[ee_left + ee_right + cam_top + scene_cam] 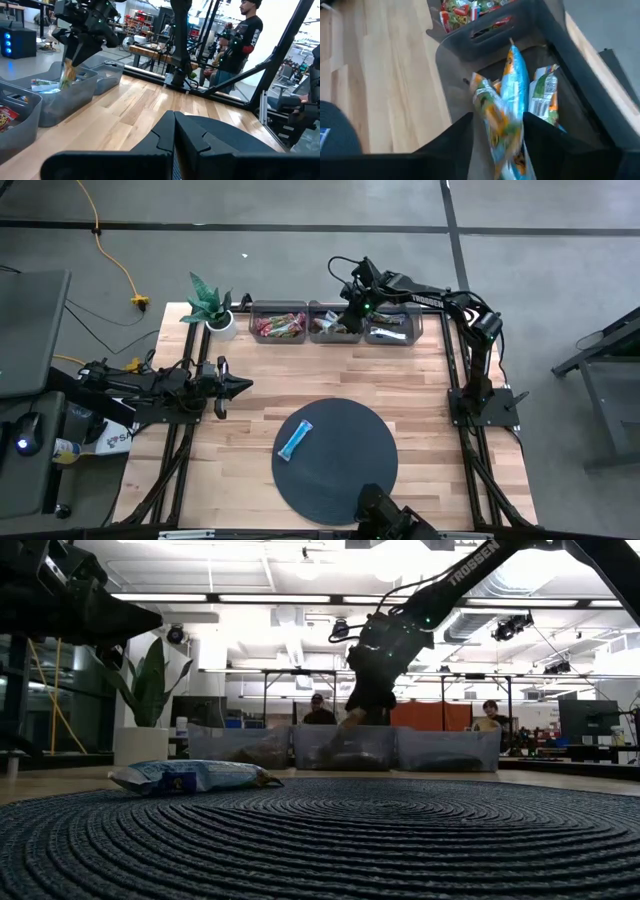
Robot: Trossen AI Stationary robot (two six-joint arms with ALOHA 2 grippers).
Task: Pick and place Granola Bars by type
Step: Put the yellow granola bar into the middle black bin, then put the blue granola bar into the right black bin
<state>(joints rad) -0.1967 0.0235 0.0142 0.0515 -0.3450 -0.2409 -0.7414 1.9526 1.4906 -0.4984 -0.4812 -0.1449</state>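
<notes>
My right gripper (495,137) hangs over the middle clear bin (322,311) at the table's far edge, open, letting go of a green-brown multicolour granola bar (507,107). More multicolour bars (545,95) lie in that bin. The left bin (278,326) holds red bars, the right bin (392,330) light blue ones. One light blue bar (295,440) lies flat on the dark round disc (345,470); in the low view this bar (190,776) rests on the woven mat. My left gripper (238,387) waits shut above the table's left side. My right gripper lets the multicolour bar fall from between its two parted fingers (465,137), coming from above and pointing down. The bar is falling from the fingers (66,75), with its lower end (512,55) down inside the middle bin.
A potted plant (212,308) stands at the far left corner beside the bins. Bare wood (300,375) lies between the disc and the bins. People (245,40) stand in the room beyond the table. A camera mount (385,515) sits at the near edge.
</notes>
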